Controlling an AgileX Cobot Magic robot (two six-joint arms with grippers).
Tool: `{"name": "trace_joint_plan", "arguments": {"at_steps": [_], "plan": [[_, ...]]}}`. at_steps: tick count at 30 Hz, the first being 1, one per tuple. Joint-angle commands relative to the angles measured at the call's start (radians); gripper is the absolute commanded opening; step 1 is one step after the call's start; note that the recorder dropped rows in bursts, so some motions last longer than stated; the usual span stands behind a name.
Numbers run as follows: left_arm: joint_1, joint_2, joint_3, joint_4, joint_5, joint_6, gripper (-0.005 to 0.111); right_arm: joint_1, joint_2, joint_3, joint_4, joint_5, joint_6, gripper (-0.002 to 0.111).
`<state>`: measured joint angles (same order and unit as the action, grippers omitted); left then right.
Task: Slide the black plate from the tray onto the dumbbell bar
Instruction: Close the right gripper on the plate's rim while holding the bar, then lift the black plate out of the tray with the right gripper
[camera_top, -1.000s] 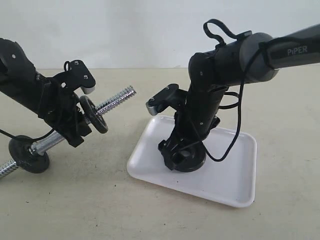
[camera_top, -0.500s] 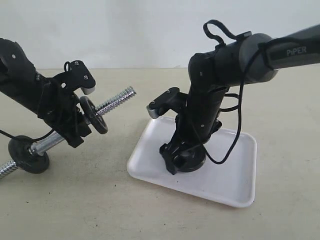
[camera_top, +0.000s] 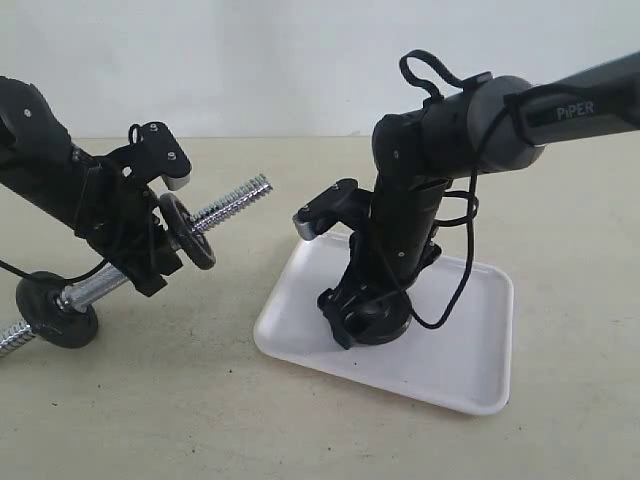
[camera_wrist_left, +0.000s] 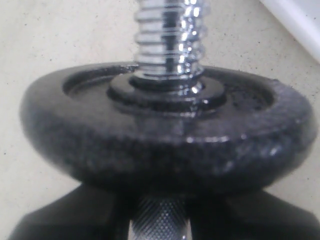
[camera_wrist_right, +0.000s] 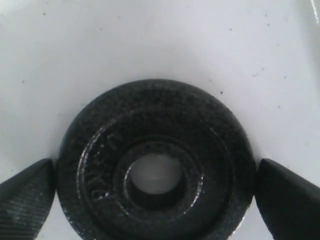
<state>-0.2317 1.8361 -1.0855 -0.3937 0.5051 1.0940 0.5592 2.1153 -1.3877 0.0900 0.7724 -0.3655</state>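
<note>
The black plate (camera_wrist_right: 155, 165) lies flat on the white tray (camera_wrist_right: 150, 40), its hole showing the tray beneath. My right gripper (camera_wrist_right: 155, 200) is open and straddles it, one finger (camera_wrist_right: 27, 195) against the rim and the other (camera_wrist_right: 290, 197) a hair off. In the exterior view that gripper (camera_top: 362, 318) is down on the plate (camera_top: 388, 320) on the tray (camera_top: 470, 350). My left gripper (camera_top: 140, 255) is shut on the dumbbell bar (camera_top: 232, 200) and holds it tilted. The knurled bar (camera_wrist_left: 159, 222) shows between its fingers.
A look-alike disc (camera_top: 188, 230) sits on the bar just above my left gripper, large in the left wrist view (camera_wrist_left: 165, 145). Another disc (camera_top: 57, 310) sits on the bar's low end by the table. The bar's upper threaded end (camera_top: 250, 187) points toward the tray.
The right wrist has turned a little and the gripper has settled slightly lower around the plate. The left arm and bar have not moved.
</note>
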Motion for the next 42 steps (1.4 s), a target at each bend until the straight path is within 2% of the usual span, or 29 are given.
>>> {"name": "trace_joint_plan", "arguments": {"at_steps": [1, 19, 22, 24, 25, 28, 29, 30, 42], "plan": [[0.003, -0.054, -0.023, -0.029, -0.055, 0.0, 0.004, -0.004, 0.04, 0.015, 0.028, 0.006, 0.0, 0.105], [0.003, -0.054, -0.023, -0.029, -0.055, 0.0, 0.004, -0.004, 0.04, 0.015, 0.026, 0.017, -0.004, 0.105], [0.003, -0.054, -0.023, -0.029, -0.055, 0.0, 0.004, -0.004, 0.04, 0.015, 0.026, 0.026, -0.006, 0.1], [0.003, -0.054, -0.023, -0.029, -0.055, 0.0, 0.004, -0.004, 0.04, 0.015, 0.024, 0.028, -0.014, 0.087], [0.003, -0.054, -0.023, -0.029, -0.055, 0.0, 0.004, -0.004, 0.04, 0.015, 0.024, 0.028, -0.024, 0.075], [0.003, -0.054, -0.023, -0.029, -0.055, 0.0, 0.004, -0.004, 0.04, 0.015, 0.024, 0.034, -0.041, 0.027], [0.003, -0.054, -0.023, -0.029, -0.055, 0.0, 0.004, -0.004, 0.04, 0.015, 0.024, 0.044, -0.058, 0.006], [0.003, -0.054, -0.023, -0.029, -0.055, 0.0, 0.004, -0.004, 0.04, 0.015, 0.027, 0.047, -0.065, 0.001], [0.003, -0.054, -0.023, -0.029, -0.052, 0.0, 0.004, -0.004, 0.024, 0.006, 0.037, 0.121, -0.026, 0.001]]}}
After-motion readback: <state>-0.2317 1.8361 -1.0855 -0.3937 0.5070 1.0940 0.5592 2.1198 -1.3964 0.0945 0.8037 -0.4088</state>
